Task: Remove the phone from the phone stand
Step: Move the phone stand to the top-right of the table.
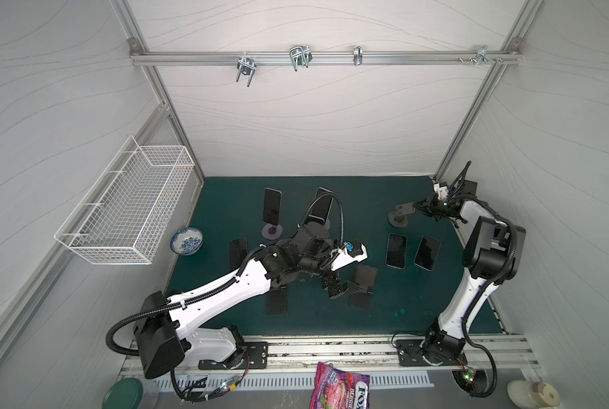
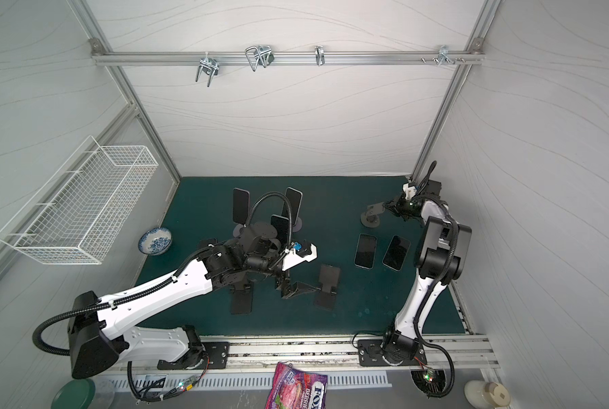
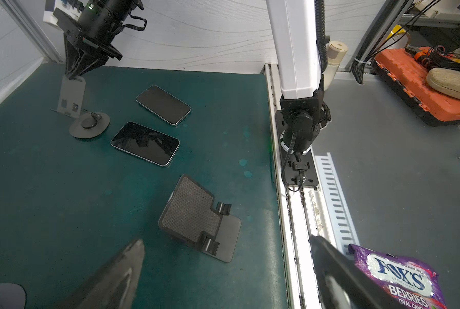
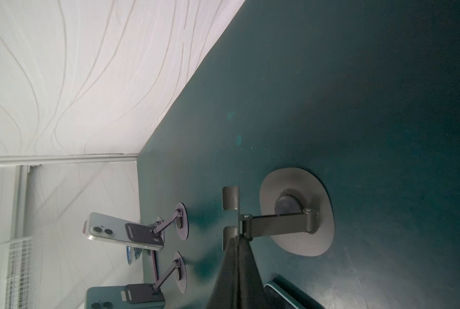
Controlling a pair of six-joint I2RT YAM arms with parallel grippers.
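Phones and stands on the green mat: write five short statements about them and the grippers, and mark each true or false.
1. Two phones lie flat, side by side, on the mat. True.
2. The right gripper is wide open. False: it is shut, its tip at the empty round-base stand.
3. The left gripper holds a phone. False: it is open and empty, by the empty folding stand.
4. An upright phone rests on the back-left stand. True.
5. The candy bag lies on the mat. False: it lies off it, beyond the front rail.
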